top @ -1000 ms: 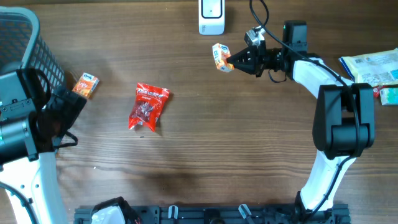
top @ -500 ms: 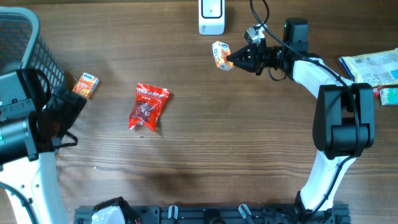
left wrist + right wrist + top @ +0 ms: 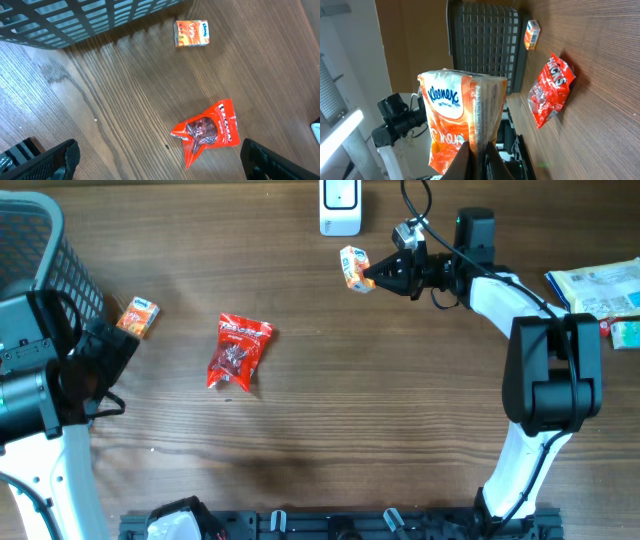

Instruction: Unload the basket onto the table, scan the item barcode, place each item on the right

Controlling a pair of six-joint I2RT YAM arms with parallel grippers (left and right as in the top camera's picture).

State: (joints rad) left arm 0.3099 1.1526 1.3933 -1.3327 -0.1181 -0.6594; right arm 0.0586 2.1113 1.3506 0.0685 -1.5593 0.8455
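right fingers [image 3: 384, 276] are clamped on the tissue pack [image 3: 353, 268], upper middle of the frame; scanner [image 3: 340, 207] sits just up-left of it, so I'd guess the barcode side needs turning that way; left fingers [image 3: 55, 159] wide apart, way off lower left

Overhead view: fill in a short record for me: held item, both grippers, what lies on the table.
held item: orange Kleenex pack, near the white device
right gripper: shut on the pack
left gripper: open, empty
lying loose: red snack bag, small orange box
left edge: dark basket
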